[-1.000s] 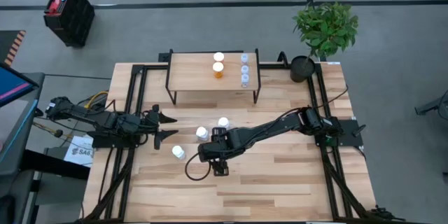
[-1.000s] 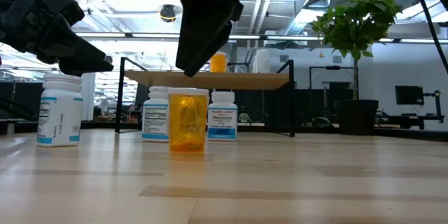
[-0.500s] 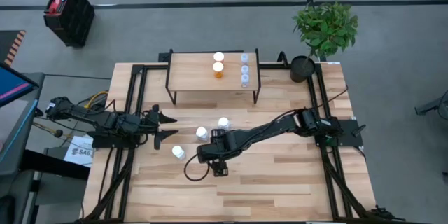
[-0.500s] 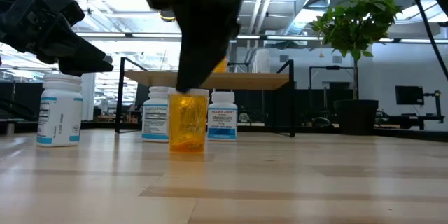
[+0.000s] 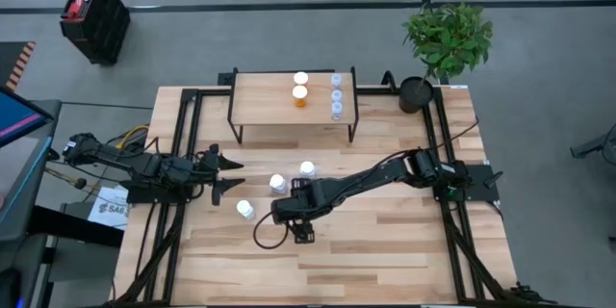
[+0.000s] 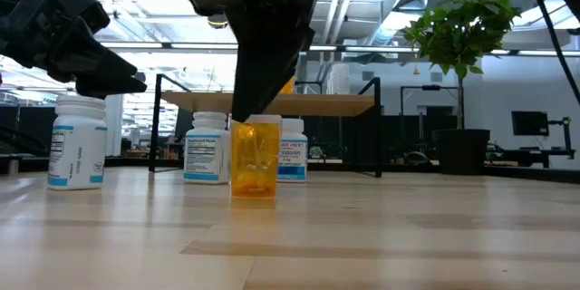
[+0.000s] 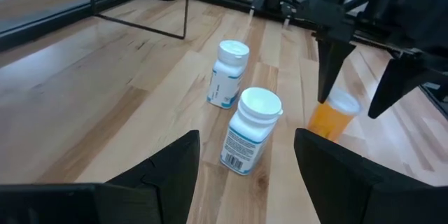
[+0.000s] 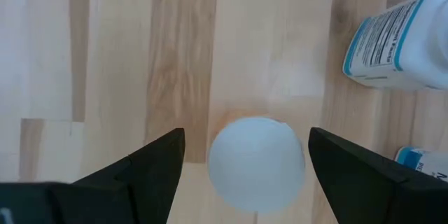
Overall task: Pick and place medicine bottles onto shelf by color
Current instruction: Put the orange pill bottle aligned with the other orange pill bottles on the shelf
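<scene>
An orange bottle (image 6: 255, 159) with a white cap (image 8: 257, 161) stands upright on the table. My right gripper (image 5: 294, 219) is open over it, one finger on either side of the cap; the high view hides the bottle under the gripper. Three white bottles (image 5: 307, 168) (image 5: 277, 183) (image 5: 245, 209) stand on the table nearby. The shelf (image 5: 265, 101) at the far side carries a white-capped bottle (image 5: 301, 78), an orange one (image 5: 300, 97) and three clear ones (image 5: 336, 81) (image 5: 337, 109). My left gripper (image 5: 234, 173) waits open at the table's left. My right gripper comes at the orange bottle from above, pointing steeply down. One finger (image 6: 241, 109) reaches the cap's edge (image 6: 236, 125); I cannot tell whether it touches. The other finger (image 7: 392, 84) stands clear of the cap. The bottle rests upright on its base.
A potted plant (image 5: 445, 43) stands at the far right corner. A black cable loop (image 5: 268, 238) hangs from the right arm near the gripper. Bare boards (image 5: 385, 250) stretch along the near side.
My right gripper has come down a little over the orange bottle, so its fingers now flank the cap. The bottle has slid slightly toward the table's right edge and stays upright.
</scene>
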{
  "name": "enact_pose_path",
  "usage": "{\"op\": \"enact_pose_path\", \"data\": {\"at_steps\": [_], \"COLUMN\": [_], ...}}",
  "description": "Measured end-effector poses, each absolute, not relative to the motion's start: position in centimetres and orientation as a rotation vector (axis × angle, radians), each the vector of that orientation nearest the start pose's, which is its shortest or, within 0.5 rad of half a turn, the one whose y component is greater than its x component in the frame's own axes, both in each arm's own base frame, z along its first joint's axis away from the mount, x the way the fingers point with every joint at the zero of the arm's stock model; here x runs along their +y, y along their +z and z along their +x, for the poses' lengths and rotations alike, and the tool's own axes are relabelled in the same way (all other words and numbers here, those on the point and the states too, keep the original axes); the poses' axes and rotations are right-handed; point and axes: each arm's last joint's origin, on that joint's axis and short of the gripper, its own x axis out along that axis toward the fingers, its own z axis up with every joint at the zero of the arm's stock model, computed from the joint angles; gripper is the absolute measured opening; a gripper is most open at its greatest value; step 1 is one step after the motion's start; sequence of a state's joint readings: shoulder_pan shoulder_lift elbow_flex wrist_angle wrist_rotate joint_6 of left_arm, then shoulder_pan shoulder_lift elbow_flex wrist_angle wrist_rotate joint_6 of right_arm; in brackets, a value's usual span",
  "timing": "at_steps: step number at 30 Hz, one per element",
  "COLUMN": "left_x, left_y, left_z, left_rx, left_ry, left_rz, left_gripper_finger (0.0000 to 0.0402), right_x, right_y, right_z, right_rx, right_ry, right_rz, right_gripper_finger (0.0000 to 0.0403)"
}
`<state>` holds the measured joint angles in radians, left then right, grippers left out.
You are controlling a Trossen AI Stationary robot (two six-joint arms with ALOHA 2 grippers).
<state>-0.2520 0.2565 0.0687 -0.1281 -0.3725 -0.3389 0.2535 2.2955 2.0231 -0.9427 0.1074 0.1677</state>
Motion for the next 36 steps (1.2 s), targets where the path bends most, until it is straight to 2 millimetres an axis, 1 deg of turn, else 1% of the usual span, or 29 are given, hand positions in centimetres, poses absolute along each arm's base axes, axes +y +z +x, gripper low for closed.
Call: {"op": "enact_pose_path", "data": {"at_steps": [11,16,21,28,32,36], "left_x": [-1.6,-1.6,-1.6,-1.6,-1.6,-1.6], "left_y": [15.4,15.4,15.5,15.5,15.5,15.5], "left_z": [10.6,10.6,10.6,10.6,10.6,10.6], "left_rx": [0.273,0.272,0.272,0.271,0.271,0.271], "left_ry": [0.172,0.172,0.172,0.172,0.172,0.172], "left_rz": [-0.262,-0.263,-0.264,-0.264,-0.264,-0.264], "left_gripper_finger": [0.0222,0.0222,0.0222,0.0222,0.0222,0.0222], "right_x": [11.5,10.9,10.7,10.7,10.6,10.6], "right_y": [20.2,19.1,18.6,18.8,18.8,19.5], "right_z": [46.5,46.6,46.8,46.4,46.4,46.2], "right_rx": [1.218,1.267,1.275,1.303,1.308,1.328], "right_ry": [0.021,0.012,0.003,0.001,0.000,-0.001], "right_rz": [-0.073,-0.073,-0.071,-0.081,-0.081,-0.086], "right_gripper_finger": [0.0324,0.0314,0.0294,0.0265,0.0230,0.0190]}}
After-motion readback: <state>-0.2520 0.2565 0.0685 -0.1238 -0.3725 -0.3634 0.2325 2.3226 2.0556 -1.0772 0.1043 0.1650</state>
